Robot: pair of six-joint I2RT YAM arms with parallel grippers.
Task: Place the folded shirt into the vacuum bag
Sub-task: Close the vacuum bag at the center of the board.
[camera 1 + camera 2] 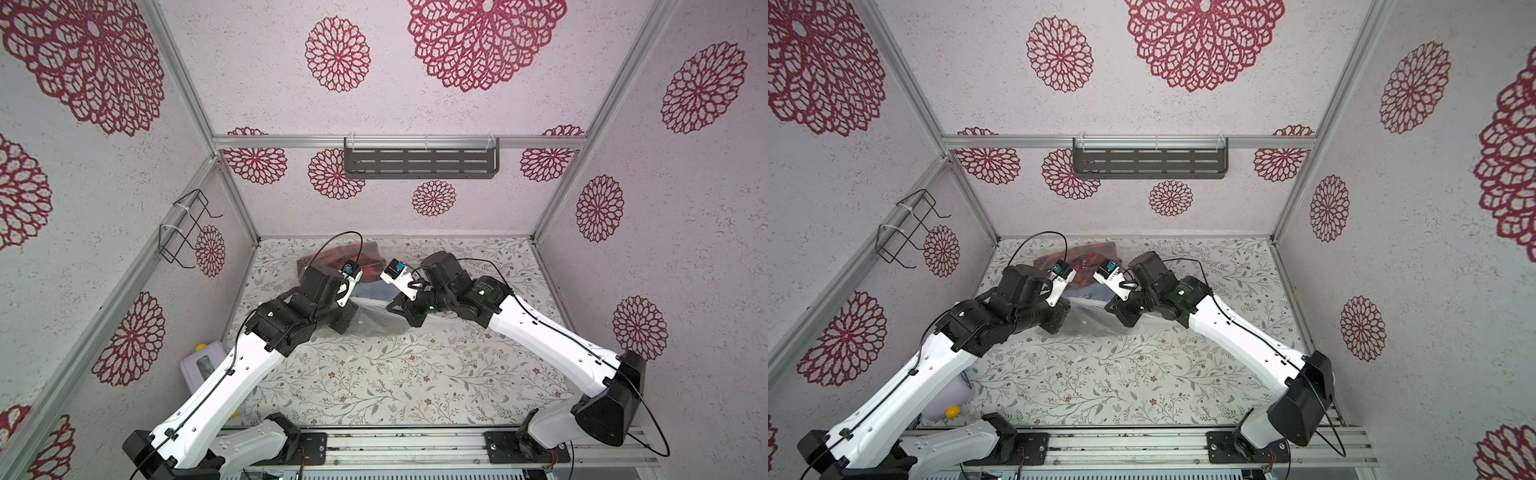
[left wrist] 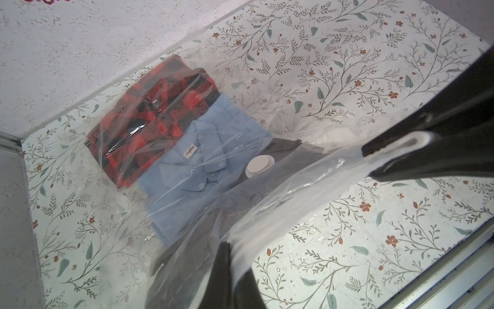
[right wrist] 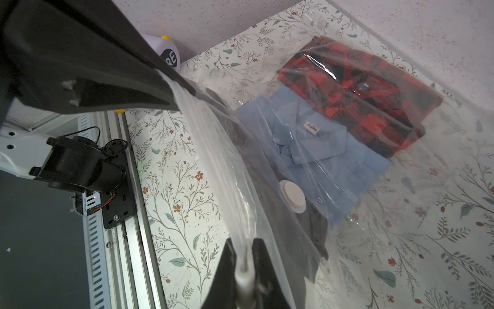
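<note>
Vacuum bag (image 2: 294,192) on the far half of the worktop (image 1: 415,374), left of centre: closed end toward the far edge, mouth raised off the surface on the near side, long axis running near to far. At the left end of the mouth, left gripper (image 2: 235,256), jaws pressed together on the bag's zip-seal edge (image 2: 387,145), nothing else held. Between the two claws and beyond them, seen through the plastic, three folded shirts in a row along that axis: red plaid shirt (image 2: 149,115) deepest, close to the far edge; blue shirt (image 2: 203,166) overlapping it; dark shirt (image 3: 315,227) nearest the mouth, likely the task's own, with the round white valve (image 2: 259,166) on the film above it. At the right end of the mouth, right gripper (image 3: 244,248), likewise clamped on the zip-seal edge. Judged from this: shirts already inside, lying away from both claws toward the far edge, both arms about equally near the mouth. Next move probably a matter of lowering or closing the held edge without dragging the dark shirt back out.
</note>
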